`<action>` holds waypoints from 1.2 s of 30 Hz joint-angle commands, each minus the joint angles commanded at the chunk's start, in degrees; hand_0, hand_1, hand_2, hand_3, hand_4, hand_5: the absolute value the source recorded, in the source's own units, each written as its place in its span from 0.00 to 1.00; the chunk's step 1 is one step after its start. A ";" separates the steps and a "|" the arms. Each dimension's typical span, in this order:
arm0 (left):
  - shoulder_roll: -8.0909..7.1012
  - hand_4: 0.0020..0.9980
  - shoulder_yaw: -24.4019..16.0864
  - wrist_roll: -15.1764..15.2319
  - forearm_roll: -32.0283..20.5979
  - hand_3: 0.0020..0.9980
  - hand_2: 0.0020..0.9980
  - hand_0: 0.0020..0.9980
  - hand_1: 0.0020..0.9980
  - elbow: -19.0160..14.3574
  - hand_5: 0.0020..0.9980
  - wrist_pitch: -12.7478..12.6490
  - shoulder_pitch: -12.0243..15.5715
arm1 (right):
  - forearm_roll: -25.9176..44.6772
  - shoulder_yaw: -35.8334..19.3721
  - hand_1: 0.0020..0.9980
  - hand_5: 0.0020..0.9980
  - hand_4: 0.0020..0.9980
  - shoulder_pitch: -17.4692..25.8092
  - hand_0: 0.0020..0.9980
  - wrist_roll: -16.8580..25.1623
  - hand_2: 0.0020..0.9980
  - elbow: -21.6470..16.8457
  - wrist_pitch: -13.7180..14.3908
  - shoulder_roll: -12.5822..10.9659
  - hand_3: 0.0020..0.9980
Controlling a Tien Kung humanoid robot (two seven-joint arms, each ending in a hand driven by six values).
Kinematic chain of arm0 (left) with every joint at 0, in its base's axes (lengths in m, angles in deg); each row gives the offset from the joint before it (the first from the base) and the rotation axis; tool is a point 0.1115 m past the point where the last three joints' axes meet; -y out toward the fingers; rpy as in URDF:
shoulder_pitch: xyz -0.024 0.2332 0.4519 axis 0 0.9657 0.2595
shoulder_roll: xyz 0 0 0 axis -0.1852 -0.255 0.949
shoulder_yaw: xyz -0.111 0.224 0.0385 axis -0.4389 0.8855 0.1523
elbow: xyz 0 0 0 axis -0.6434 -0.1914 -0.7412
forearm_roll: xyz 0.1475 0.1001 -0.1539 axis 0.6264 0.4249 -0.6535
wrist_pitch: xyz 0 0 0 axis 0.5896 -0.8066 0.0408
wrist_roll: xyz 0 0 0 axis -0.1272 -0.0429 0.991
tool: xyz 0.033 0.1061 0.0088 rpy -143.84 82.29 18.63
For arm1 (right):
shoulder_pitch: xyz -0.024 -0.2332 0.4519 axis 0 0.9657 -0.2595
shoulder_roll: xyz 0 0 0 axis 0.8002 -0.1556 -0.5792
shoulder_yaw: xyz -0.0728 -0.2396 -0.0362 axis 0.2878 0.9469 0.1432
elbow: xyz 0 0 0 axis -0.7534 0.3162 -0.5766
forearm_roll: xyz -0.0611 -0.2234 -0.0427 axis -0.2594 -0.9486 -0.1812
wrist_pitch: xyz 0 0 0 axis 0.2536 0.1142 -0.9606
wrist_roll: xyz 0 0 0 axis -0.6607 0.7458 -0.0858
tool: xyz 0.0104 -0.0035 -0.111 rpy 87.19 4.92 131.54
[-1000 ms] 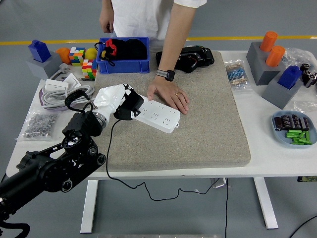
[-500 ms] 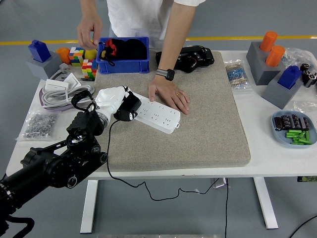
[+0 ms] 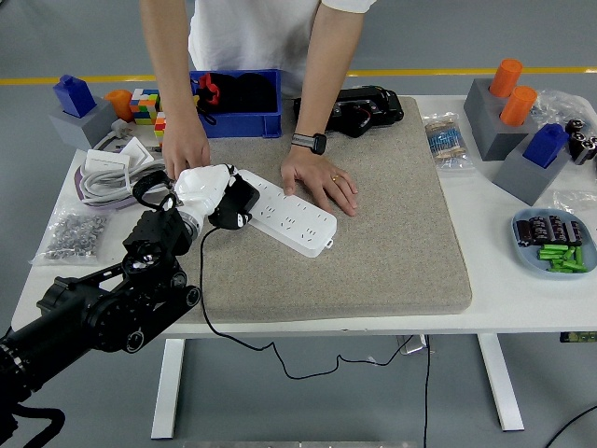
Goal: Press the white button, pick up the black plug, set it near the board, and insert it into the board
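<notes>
From the head view, the left hand [image 3: 210,189] is curled around the black plug [image 3: 235,207], holding it at the left end of the white power strip [image 3: 291,213] on the grey mat [image 3: 373,233]. A person's hands [image 3: 322,183] steady the strip (one sits close beside the robot's fingers). The plug looks tilted; pushed askew, it could miss the socket or shove the strip sideways.

No text, label, brand, number or sign can be read anywhere in the head view. The power strip [image 3: 284,213] on the mat [image 3: 373,252] shows only plain sockets, and any print on the bags near the table's [image 3: 522,289] left and right edges is too small to make out.
</notes>
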 joint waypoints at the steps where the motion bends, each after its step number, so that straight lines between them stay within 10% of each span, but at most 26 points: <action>1: 0.00 0.42 0.01 -0.03 0.03 0.53 0.30 0.16 0.25 -0.01 0.00 0.05 -0.01 | 0.00 0.02 0.57 0.31 0.63 0.00 0.64 -0.01 0.59 0.00 -0.01 0.00 0.54; 18: -0.44 0.53 -0.42 -0.93 -1.06 0.58 0.35 0.19 0.30 -0.47 0.00 2.39 0.22 | 0.02 -0.11 0.57 0.30 0.63 0.00 0.64 0.01 0.59 -0.05 -0.03 0.18 0.54; 19: -0.44 0.81 -0.50 -0.92 -1.19 0.63 0.45 0.27 0.49 -0.55 0.00 2.35 0.23 | 0.04 -0.14 0.57 0.30 0.63 0.00 0.64 0.00 0.59 -0.04 -0.03 0.20 0.54; 24: -0.51 0.81 -0.77 -0.59 -2.20 0.63 0.45 0.27 0.49 -1.23 0.00 2.39 0.25 | 0.07 -0.17 0.57 0.30 0.63 0.03 0.64 -0.01 0.59 -0.02 -0.04 0.21 0.54; 25: -0.50 0.96 -0.79 -0.60 -2.33 0.75 0.55 0.44 0.65 -1.33 0.12 2.48 0.26 | 0.06 -0.15 0.57 0.30 0.63 0.03 0.64 -0.02 0.59 -0.02 -0.05 0.21 0.54; 30: -0.44 0.96 -0.53 -0.80 -2.31 0.75 0.55 0.44 0.65 -1.39 0.12 3.21 0.31 | 0.01 -0.20 0.57 0.30 0.63 0.02 0.64 0.00 0.59 -0.07 -0.04 0.25 0.54; 31: -0.43 1.00 -0.48 -0.79 -2.24 0.84 0.76 0.76 0.86 -1.38 0.20 3.16 0.34 | 0.01 -0.20 0.57 0.30 0.63 0.02 0.64 0.00 0.59 -0.07 -0.04 0.26 0.54; 36: -0.35 1.00 -0.40 -0.63 -1.70 0.84 0.76 0.76 0.86 -1.49 0.20 2.93 0.44 | 0.06 -0.10 0.57 0.30 0.63 0.10 0.64 0.01 0.59 -0.04 -0.04 0.26 0.54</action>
